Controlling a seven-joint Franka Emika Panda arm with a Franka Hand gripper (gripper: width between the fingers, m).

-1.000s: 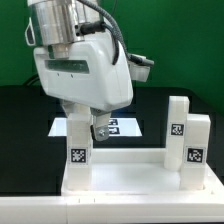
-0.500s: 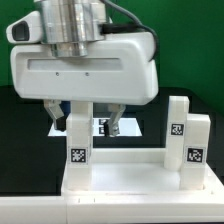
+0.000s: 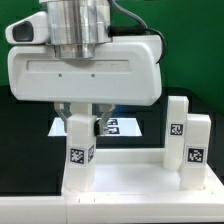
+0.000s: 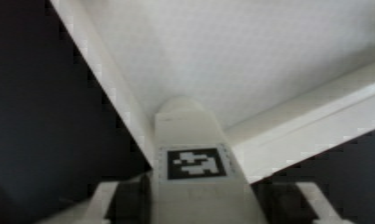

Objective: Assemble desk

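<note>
Closing narrowly on an upright tagged leg at the desk top's corner, the hand hides the marker board behind; two legs stand well apart.

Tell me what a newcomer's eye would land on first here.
The big white hand fills the upper half of the exterior view, its fingers straddling an upright tagged leg at the tabletop's corner on the exterior view's left. Two more tagged legs stand one behind the other on the exterior view's right. Behind, the marker board lies flat on the black table.
</note>
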